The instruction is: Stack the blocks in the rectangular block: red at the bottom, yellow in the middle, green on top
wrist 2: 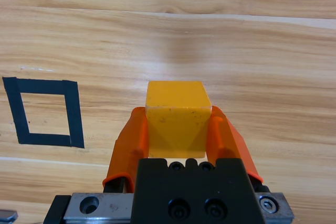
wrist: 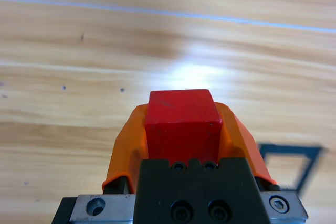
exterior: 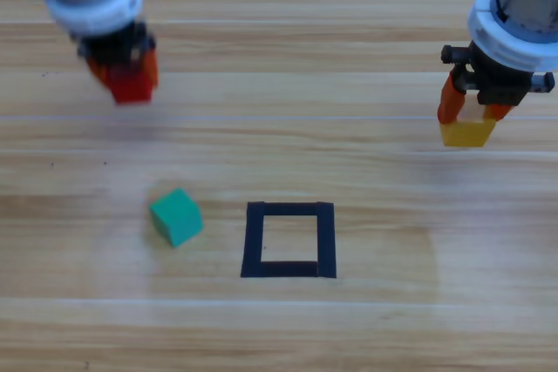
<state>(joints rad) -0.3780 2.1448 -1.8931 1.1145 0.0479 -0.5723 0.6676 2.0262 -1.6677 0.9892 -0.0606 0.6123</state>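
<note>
Pale wooden table, soft glare on planks.

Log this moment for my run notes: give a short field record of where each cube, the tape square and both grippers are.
red cube: held in left gripper, upper left, off the table
yellow cube: held in right gripper, upper right
green cube: loose on the table, left of the tape square, apart from it
tape square: nothing inside
stack: not started
</note>
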